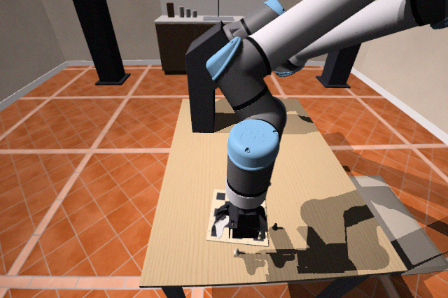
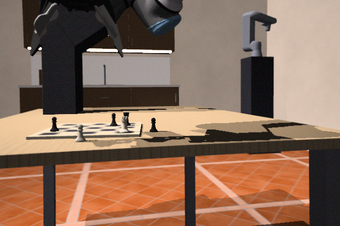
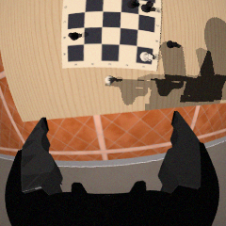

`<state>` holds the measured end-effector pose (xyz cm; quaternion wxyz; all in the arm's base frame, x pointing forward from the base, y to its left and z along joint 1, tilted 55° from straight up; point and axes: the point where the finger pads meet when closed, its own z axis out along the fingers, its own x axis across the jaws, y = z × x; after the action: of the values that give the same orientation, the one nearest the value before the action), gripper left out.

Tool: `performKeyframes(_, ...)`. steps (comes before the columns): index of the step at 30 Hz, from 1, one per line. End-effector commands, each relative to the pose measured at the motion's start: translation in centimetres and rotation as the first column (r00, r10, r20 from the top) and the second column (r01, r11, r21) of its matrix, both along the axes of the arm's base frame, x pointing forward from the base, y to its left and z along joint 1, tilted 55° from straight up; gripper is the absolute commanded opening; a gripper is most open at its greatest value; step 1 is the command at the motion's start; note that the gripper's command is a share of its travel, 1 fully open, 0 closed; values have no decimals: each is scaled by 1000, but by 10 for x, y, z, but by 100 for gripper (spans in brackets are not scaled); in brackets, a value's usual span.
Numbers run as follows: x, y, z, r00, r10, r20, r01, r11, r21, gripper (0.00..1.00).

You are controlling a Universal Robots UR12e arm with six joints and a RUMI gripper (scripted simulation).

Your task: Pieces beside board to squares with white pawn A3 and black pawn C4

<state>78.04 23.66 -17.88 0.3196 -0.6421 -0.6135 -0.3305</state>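
Black jaws (image 1: 246,227) (image 2: 76,53) hide much of the board (image 1: 236,243) (image 2: 84,136) (image 3: 110,66) from the top; the wrist view cuts off its far edge but reveals a white rook (image 2: 124,124) (image 3: 146,56) on a corner square. Spread fully wide above the bench (image 1: 195,164) (image 2: 175,146) (image 3: 38,89), they grip nothing. The white pawn (image 1: 236,251) (image 2: 79,133) (image 3: 109,80) stands just off the near edge, the black pawn (image 1: 275,226) (image 2: 153,124) (image 3: 172,44) beyond the right one.

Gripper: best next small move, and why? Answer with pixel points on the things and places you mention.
Probably shift it level until its fingers straddle the white pawn (image 1: 236,251) (image 2: 79,133) (image 3: 109,80), before descending. The gripper (image 2: 77,54) (image 3: 108,115) is open and high above the table (image 1: 195,164) (image 2: 170,124) (image 3: 42,89); that pawn stands off the board (image 1: 211,239) (image 2: 82,137) (image 3: 87,66).
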Motion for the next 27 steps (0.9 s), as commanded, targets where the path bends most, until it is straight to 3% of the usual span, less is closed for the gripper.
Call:
performKeyframes(1, 0, -1, 0, 999, 20, 31, -20, 1000, -2, 100)
performKeyframes(15, -1, 0, -5, 974, 131, 186, -130, 991, -20, 100)
performKeyframes(25, -2, 2, -11, 873, 284, 396, -277, 958, -76, 100)
performKeyframes(27, -2, 2, -11, 873, 284, 396, -277, 958, -76, 100)
